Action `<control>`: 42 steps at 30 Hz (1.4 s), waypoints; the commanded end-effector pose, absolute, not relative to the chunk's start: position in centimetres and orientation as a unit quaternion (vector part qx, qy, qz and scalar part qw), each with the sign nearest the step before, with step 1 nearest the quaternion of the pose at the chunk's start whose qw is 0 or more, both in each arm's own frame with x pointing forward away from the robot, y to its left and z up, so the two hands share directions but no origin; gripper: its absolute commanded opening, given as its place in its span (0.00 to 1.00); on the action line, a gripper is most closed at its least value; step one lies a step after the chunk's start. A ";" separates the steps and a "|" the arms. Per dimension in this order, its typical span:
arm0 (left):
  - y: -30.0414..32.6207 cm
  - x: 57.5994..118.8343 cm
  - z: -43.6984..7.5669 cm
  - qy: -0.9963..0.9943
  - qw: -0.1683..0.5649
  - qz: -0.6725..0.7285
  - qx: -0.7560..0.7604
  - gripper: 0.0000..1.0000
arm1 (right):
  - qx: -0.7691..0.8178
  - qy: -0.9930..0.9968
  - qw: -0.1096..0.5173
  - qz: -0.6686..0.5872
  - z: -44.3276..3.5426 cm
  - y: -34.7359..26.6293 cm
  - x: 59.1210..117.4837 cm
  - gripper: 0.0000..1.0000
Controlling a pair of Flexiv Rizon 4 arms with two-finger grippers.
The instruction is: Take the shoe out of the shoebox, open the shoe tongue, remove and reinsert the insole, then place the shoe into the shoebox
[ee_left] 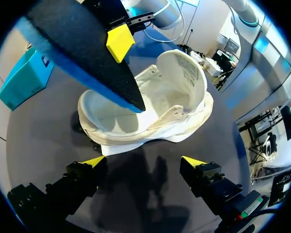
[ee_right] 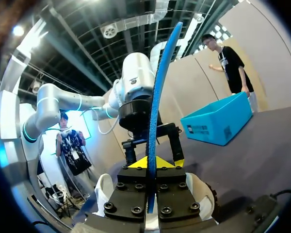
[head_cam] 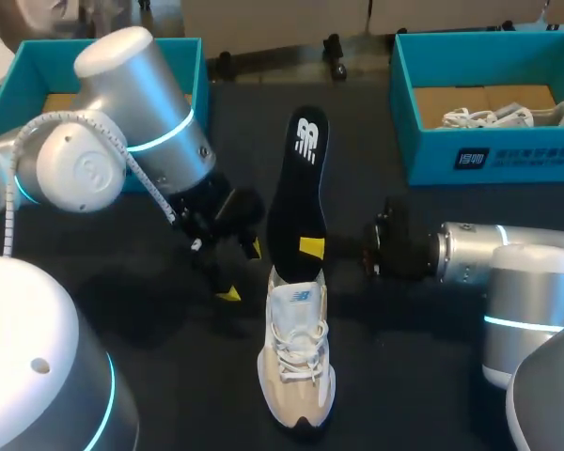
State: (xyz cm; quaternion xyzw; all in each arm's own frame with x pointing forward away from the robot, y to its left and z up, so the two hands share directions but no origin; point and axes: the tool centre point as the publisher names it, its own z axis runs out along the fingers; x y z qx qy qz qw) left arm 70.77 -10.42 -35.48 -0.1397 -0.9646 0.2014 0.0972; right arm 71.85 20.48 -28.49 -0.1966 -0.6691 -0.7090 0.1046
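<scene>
At the table's near middle stands the shoe, out of its box, its tongue folded back as our left wrist view shows. Its insole is out except for one end, which dips into the shoe's mouth; we cannot tell whether it is leaving or going back in. Our right gripper is clamped on the insole, one finger on each face. Our left gripper hangs just beside the shoe, fingers spread and empty. We judge unboxing and tongue-opening done; seating the insole and setting the shoe into a shoebox remain.
</scene>
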 end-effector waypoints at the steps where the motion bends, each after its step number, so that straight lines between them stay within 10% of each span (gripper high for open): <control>1: -10.3 70.4 -35.7 -0.966 0.086 0.201 -0.137 1.00 | -0.195 -0.673 0.101 -0.706 -28.3 21.0 71.9 0.00; 42: -10.6 69.8 -36.4 -0.969 0.055 0.198 -0.134 1.00 | -0.254 -0.673 0.062 -0.692 -28.0 22.8 72.5 0.00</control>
